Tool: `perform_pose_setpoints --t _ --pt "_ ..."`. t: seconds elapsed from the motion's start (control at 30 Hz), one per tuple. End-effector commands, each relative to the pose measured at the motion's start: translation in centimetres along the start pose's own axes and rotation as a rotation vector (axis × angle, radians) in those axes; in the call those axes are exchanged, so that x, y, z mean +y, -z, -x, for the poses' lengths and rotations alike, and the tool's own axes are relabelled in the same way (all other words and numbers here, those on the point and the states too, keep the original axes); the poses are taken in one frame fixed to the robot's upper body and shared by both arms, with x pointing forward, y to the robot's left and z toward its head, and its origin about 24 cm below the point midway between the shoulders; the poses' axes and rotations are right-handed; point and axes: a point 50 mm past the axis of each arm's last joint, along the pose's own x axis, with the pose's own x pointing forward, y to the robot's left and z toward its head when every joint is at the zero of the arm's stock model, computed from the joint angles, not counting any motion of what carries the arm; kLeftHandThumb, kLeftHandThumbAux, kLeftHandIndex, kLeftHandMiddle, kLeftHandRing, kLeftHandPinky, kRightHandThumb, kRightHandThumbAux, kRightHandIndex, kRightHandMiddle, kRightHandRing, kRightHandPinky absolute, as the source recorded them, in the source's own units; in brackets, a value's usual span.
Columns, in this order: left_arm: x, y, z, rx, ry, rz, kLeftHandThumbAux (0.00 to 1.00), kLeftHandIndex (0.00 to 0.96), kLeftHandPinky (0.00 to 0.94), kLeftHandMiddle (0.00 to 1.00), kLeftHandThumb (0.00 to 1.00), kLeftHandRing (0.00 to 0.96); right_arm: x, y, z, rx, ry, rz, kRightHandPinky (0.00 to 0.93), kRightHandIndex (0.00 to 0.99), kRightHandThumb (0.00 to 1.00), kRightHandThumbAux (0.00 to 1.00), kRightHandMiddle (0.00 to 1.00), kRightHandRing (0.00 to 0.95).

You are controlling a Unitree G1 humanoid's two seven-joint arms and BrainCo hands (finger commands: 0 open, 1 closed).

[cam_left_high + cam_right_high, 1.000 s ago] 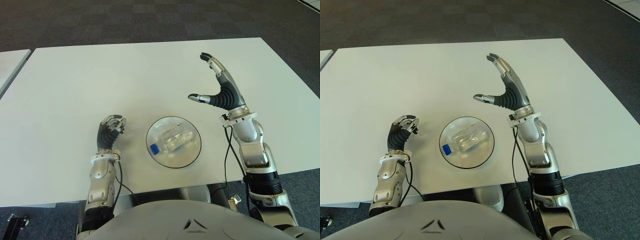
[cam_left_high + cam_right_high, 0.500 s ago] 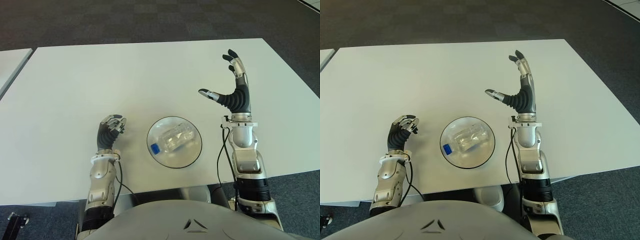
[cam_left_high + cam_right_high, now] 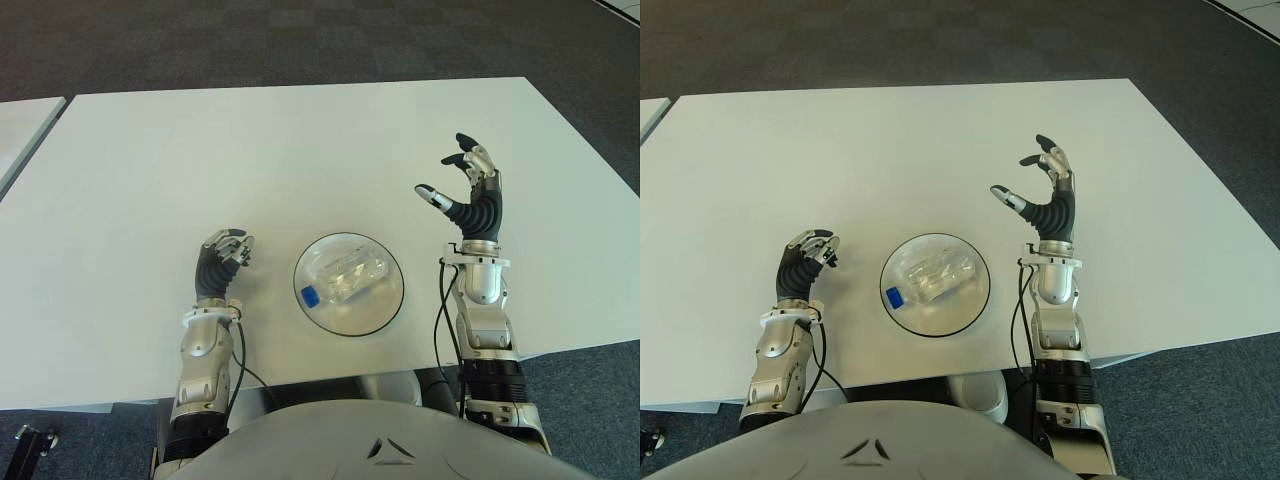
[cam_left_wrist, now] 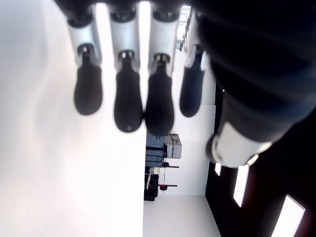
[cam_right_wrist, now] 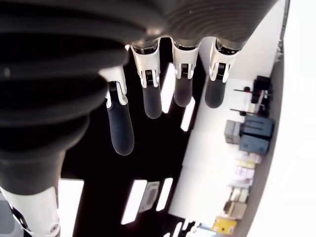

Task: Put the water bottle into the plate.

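One water bottle (image 3: 347,278) lies on its side inside one plate (image 3: 389,304), blue cap (image 3: 310,296) toward 8 o'clock; the plate sits on the white tabletop (image 3: 250,150) near its front edge. Neither wrist view shows bottle or plate.

Right hand (image 3: 470,195): raised at 2 o'clock of the plate, well apart from it, fingers spread and slightly bent, holding nothing. Its wrist view confirms four fingers (image 5: 152,101) and a thumb separated, with only room background behind them.

Left hand (image 3: 222,258): at 9 o'clock of the plate, near it, fingers curled inward on nothing. Its wrist view shows the fingertips (image 4: 128,106) side by side over bare white surface.
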Motion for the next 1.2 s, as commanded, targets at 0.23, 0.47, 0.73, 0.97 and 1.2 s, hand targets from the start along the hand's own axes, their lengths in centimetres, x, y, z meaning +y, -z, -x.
perform_pose_setpoints --t 0.23,0.47,0.73,0.97,1.2 --pt "0.2 0.2 0.0 0.018 -0.004 -0.006 0.713 0.435 0.632 0.674 0.705 0.652 -0.3 2.6 2.0 0.145 -0.002 -0.069 0.36 0.41 0.696 0.734 0.287 0.273" --pt "0.2 0.2 0.0 0.016 0.003 0.005 0.713 0.435 0.628 0.671 0.705 0.65 0.2 3.5 3.1 0.234 -0.024 -0.108 0.405 0.411 0.695 0.736 0.347 0.345" --pt "0.2 0.2 -0.1 0.021 0.013 0.008 0.713 0.435 0.635 0.674 0.705 0.655 0.4 4.4 3.7 0.311 -0.049 -0.127 0.428 0.413 0.697 0.736 0.384 0.39" --pt "0.1 0.2 -0.3 0.025 0.01 0.005 0.713 0.435 0.637 0.675 0.705 0.657 0.7 5.2 4.1 0.379 -0.077 -0.153 0.444 0.415 0.7 0.736 0.398 0.409" --pt "0.1 0.2 -0.3 0.025 0.01 -0.006 0.713 0.435 0.644 0.678 0.705 0.66 1.4 6.0 4.3 0.442 -0.09 -0.178 0.453 0.416 0.701 0.735 0.41 0.423"
